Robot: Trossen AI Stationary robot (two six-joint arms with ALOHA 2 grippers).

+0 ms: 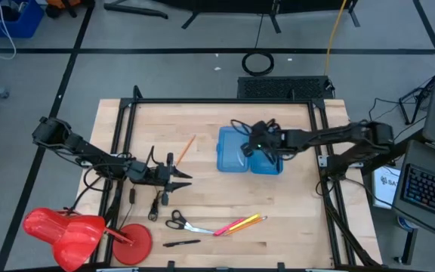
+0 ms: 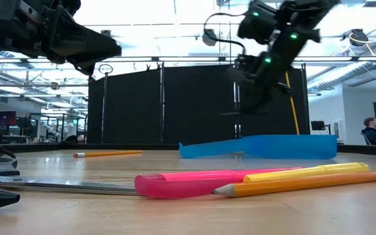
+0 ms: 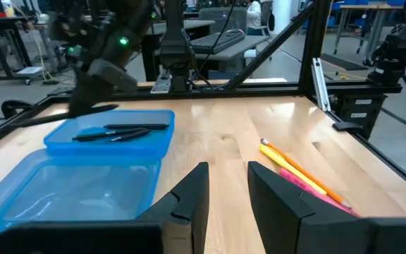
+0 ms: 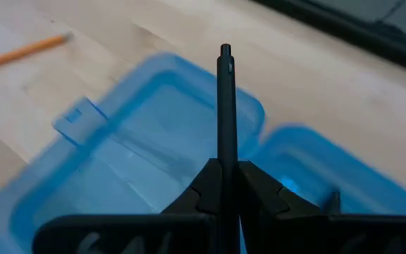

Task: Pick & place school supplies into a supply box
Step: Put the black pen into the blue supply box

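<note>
Beyond my wooden table (image 1: 225, 204) with its black frame (image 1: 225, 101), a grey floor (image 1: 165, 72) crossed by dark lines spreads out. A black curtain screen (image 2: 175, 108) stands behind the table's far edge. Bright ceiling lights (image 2: 175, 26) glare overhead among beams. A person (image 2: 374, 130) sits at a desk off to one side. A keyboard (image 1: 431, 193) lies on a side bench, far from a blue bin (image 1: 10, 19).

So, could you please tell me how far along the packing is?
Done: two black pens lie in one half of the supply box. In hand: the right tool holds another pen above the box. Left: scissors, markers, pencils and a pen on the table; the left tool waits open.
</note>
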